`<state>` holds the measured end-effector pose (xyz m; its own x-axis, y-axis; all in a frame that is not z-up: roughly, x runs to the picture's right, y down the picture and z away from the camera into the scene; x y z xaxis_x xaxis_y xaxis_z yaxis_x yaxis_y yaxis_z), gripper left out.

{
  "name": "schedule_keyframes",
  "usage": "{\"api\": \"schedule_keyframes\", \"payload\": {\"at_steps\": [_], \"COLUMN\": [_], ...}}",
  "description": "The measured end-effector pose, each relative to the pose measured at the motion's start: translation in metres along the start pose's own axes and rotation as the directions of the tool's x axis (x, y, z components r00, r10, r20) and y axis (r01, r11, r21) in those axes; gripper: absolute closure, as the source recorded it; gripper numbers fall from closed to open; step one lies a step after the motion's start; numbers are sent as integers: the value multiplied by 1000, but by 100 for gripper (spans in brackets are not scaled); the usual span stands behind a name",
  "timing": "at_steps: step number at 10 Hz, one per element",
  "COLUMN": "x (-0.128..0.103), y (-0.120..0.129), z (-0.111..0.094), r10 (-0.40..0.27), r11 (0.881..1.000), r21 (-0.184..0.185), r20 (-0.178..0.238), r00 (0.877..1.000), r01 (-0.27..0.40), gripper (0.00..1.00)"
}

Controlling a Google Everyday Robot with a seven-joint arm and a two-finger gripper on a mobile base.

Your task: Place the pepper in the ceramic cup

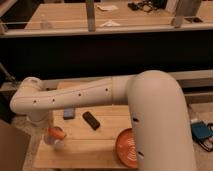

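Observation:
The pepper point(56, 133) is a small orange-red piece at the front left of the wooden table point(90, 147). It lies on top of, or in the mouth of, the small pale ceramic cup point(53, 142); I cannot tell which. My white arm reaches left across the view and bends down at its elbow. My gripper point(46, 127) hangs below that bend, just above and left of the pepper and cup, largely hidden by the arm.
A small blue-grey object point(69, 114) and a black oblong object point(91, 120) lie mid-table. The large orange dish with pale spiral rings point(127, 149) sits at the front right, partly behind my arm. A brown box point(12, 150) stands left of the table.

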<state>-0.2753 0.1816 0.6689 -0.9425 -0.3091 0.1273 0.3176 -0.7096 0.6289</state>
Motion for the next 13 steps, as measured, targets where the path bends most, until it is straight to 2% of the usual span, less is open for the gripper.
{"api": "schedule_keyframes", "payload": {"at_steps": [13], "x": [1], "y": [0], "z": [4], "r10": [-19], "r11": [1000], "r21": [5], "r20": [14], "r00": [1000], "r01": [19], "gripper": [87]}}
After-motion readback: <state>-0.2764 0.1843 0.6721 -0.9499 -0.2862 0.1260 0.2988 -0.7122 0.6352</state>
